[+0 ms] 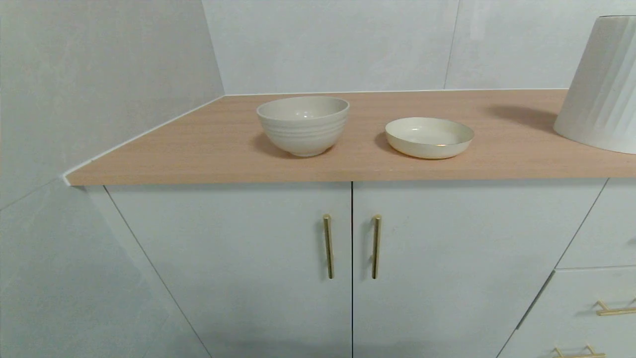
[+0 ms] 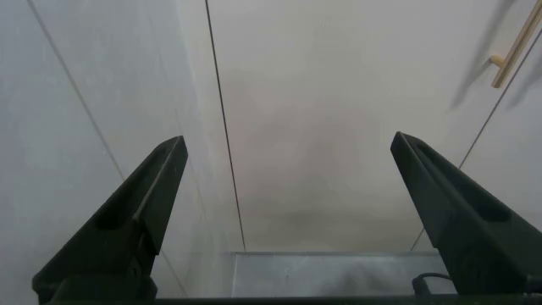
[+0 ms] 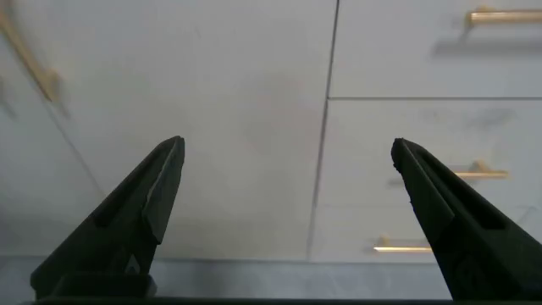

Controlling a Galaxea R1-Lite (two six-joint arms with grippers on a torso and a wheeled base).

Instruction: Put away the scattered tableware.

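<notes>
Below the counter (image 1: 198, 149) bearing bowl (image 1: 303, 124) and dish (image 1: 429, 136), left pincer (image 2: 288, 138) and right pincer (image 3: 287, 142) gape wide, empty, facing cabinet fronts (image 1: 238, 258).

**Both grippers spread wide**

The left gripper (image 2: 288, 140), a pair of dark, matte, wedge-shaped plastic jaws, stands fully parted. Its fingers (image 2: 140, 216) are broad at the base near the wrist and taper to narrow tips. The two tips sit level with each other and well apart, the flat inner faces turned toward the gap between them.

The right gripper (image 3: 287, 142), of the same dark tapered build, takes the same pose. Its fingers (image 3: 449, 216) are spread equally wide, tips level, inner faces turned toward each other. Each pair sits evenly to either side of its wrist camera's middle line.
</notes>
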